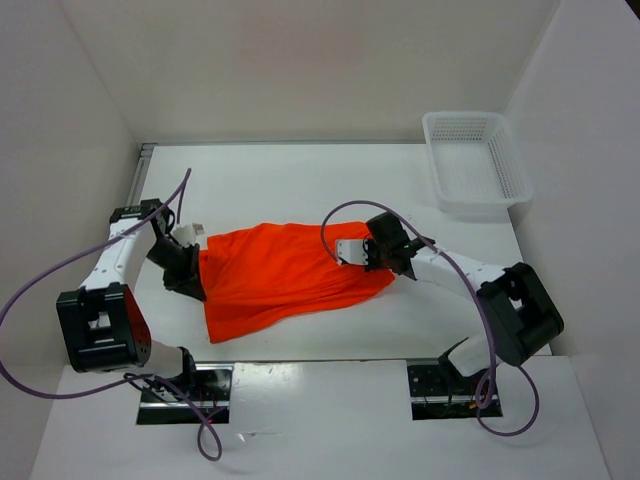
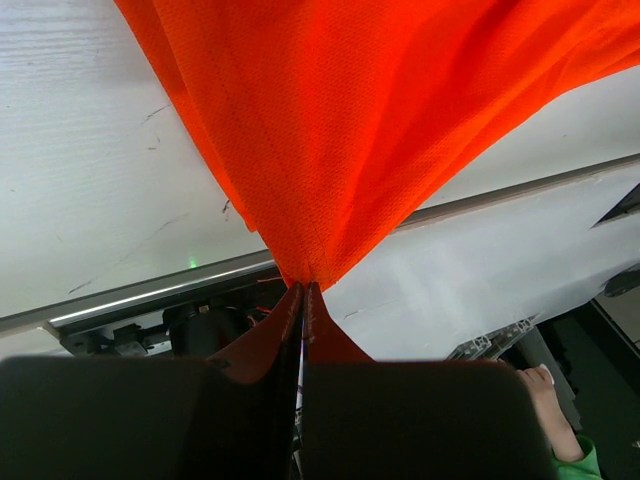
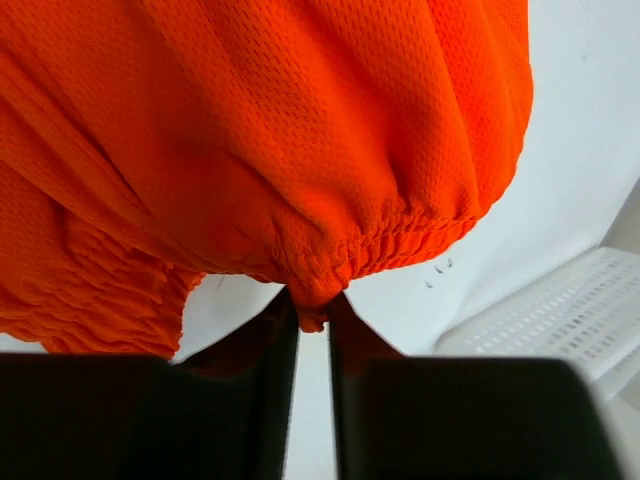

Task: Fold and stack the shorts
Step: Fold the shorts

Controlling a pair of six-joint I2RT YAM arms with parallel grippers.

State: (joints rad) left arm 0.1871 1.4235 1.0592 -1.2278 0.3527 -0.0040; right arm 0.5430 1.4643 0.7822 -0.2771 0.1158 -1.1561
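Shorts (image 1: 285,275) lie crumpled, legs indistinguishable, pinched by left jaws and right jaws.

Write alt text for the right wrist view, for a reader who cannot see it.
The right gripper pinches the gathered elastic edge of the orange shorts, whose mesh fabric fills most of the frame above its two black fingers. Behind, the white table shows at right, with a white mesh basket at lower right.
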